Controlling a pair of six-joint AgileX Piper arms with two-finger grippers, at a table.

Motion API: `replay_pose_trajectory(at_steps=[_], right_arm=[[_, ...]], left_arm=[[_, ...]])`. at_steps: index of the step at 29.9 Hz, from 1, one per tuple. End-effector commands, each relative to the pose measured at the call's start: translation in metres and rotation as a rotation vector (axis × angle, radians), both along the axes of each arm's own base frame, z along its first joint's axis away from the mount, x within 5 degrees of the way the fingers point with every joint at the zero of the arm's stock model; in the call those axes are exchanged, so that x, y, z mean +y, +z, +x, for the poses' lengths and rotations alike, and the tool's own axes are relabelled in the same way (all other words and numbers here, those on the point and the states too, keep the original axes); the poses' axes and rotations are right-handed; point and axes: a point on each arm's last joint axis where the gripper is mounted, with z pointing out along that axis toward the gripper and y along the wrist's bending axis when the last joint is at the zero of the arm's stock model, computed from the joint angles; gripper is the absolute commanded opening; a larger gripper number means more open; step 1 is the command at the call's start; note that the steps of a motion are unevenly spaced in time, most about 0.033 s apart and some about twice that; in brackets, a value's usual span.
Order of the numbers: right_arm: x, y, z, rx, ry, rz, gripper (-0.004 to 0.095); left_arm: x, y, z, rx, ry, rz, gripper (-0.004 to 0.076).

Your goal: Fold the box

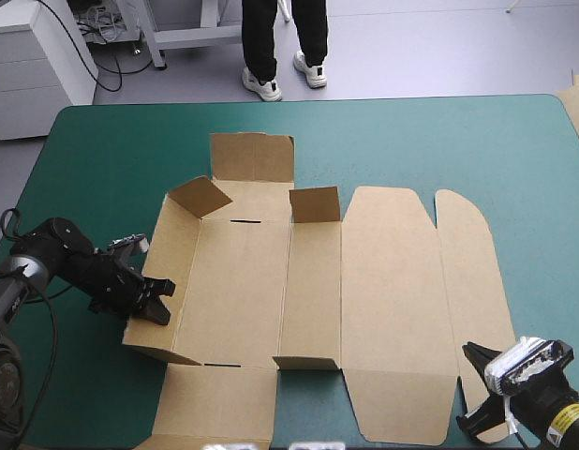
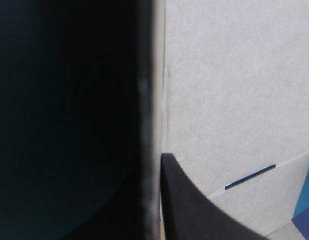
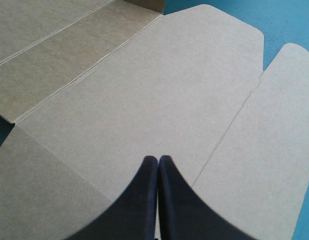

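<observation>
The brown box (image 1: 393,281) lies as a cut sheet across the middle of the teal-green table (image 1: 439,141). Its left wall (image 1: 168,246) is raised, and two small flaps (image 1: 200,195) (image 1: 315,203) stand up at the far side. My left gripper (image 1: 158,302) is shut on that left wall. In the left wrist view the wall's edge (image 2: 150,125) runs between the fingers of this gripper (image 2: 157,165). One black finger (image 2: 194,215) shows on the inner side, over the box floor (image 2: 234,100). My right gripper (image 1: 475,361) (image 3: 158,161) is shut and holds nothing. It sits over the flat lid (image 3: 159,85), near the crease to the rounded tuck flap (image 3: 274,140).
An edge of more board (image 1: 578,103) shows at the table's far right corner. End flaps of the sheet lie flat at the far side (image 1: 252,155) and at the near edge (image 1: 219,403). A slot (image 2: 250,177) is cut in the box floor.
</observation>
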Motion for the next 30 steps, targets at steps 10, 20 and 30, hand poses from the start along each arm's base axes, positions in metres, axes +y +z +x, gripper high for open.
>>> replay_pose_trajectory(at_steps=[10,20,30], right_arm=[[0.000,0.014,0.002,-0.077,-0.006,0.030,-0.0018],[0.000,0.014,0.002,-0.077,-0.006,0.030,-0.0018],[0.000,0.014,0.002,-0.077,-0.006,0.030,-0.0018]], left_arm=[[-0.004,0.077,0.033,-0.245,-0.213,0.238,-0.0008],[-0.069,0.135,0.051,-0.608,-0.571,0.606,-0.0008],[-0.127,0.172,0.055,-1.029,-0.759,0.762,-0.0008]])
